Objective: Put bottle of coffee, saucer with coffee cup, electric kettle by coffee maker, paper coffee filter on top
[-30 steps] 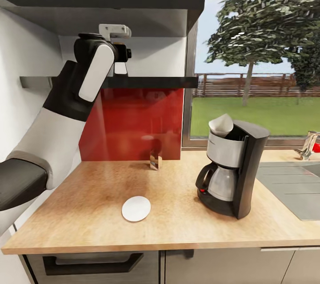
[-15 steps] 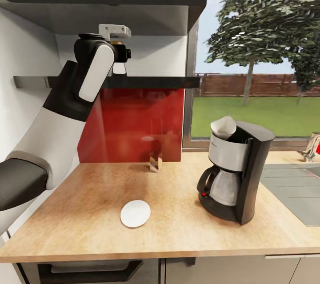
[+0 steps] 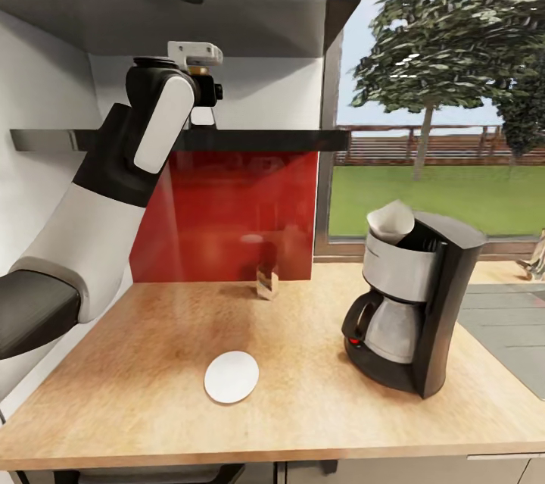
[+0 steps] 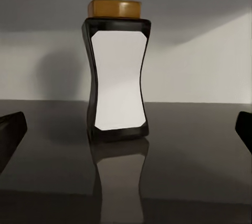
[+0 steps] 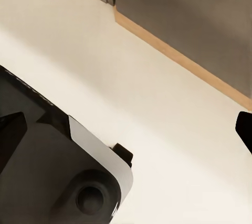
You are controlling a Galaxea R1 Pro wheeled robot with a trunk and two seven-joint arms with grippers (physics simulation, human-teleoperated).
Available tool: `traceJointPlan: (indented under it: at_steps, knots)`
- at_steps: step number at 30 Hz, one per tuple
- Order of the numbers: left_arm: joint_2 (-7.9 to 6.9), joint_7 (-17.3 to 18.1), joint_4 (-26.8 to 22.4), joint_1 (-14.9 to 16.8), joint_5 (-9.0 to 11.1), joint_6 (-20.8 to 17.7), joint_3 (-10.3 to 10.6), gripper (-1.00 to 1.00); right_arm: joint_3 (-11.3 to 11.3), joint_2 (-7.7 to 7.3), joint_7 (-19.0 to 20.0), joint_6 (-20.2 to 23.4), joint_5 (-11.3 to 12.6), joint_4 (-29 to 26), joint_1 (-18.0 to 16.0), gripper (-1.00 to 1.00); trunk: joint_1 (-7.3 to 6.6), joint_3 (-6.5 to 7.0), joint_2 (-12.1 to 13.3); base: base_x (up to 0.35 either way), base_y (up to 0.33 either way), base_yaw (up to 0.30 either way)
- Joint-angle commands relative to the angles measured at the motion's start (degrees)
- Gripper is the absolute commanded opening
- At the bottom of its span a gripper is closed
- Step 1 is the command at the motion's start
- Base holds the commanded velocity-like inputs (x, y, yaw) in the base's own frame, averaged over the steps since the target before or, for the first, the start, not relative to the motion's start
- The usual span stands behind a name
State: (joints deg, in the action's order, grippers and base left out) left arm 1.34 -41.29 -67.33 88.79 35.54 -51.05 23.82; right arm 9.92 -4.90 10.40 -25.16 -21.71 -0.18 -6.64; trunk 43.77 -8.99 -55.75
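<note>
Left arm (image 3: 113,188): raised from the head view's left edge up to the thin dark shelf (image 3: 265,140); its wrist hides most of the bottle there.
Left jaws (image 4: 126,129): spread wide, one dark fingertip (image 4: 11,129) at each side of the wrist view, nothing between them but air; the bottle (image 4: 117,71) stands apart, further along the shelf.
Bottle: on the shelf, upright, long axis vertical, amber cap on top, white label facing the left wrist camera; the white wall is close behind it.
Above the bottle: a thicker dark slab (image 3: 227,7) overhangs the shelf.
Below the shelf: red wall panel (image 3: 227,211), with a small brownish glass object (image 3: 266,283) on the desk (image 3: 151,401) at its foot.
Saucer (image 3: 232,377): flat on the desk, bare, well to the left of the coffee maker (image 3: 412,302).
Coffee maker: upright on the desk near the window; carafe handle and red switch face left.
Paper filter (image 3: 390,220): sits in the top of the coffee maker, tilted.
Right jaws (image 5: 126,129): spread apart, holding nothing, over pale floor (image 5: 173,129) beside the robot's base.
</note>
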Motion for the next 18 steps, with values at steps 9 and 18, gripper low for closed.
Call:
traceJointPlan:
  at_steps: [9,18]
  knots:
    - [-0.07,-0.67,-0.42,0.07,0.58,-0.16,0.06,1.0,0.49,-0.02,0.15,-0.07,0.35,0.0,-0.04,1.0,0.03,-0.09,-0.06,0.055,0.032,0.0]
    - [-0.11,-0.71,-0.58,0.07,0.58,-0.19,0.05,1.0,5.44,-0.02,-0.07,-0.06,-0.28,0.14,-0.04,1.0,0.03,-0.09,-0.06,0.093,0.077,0.0]
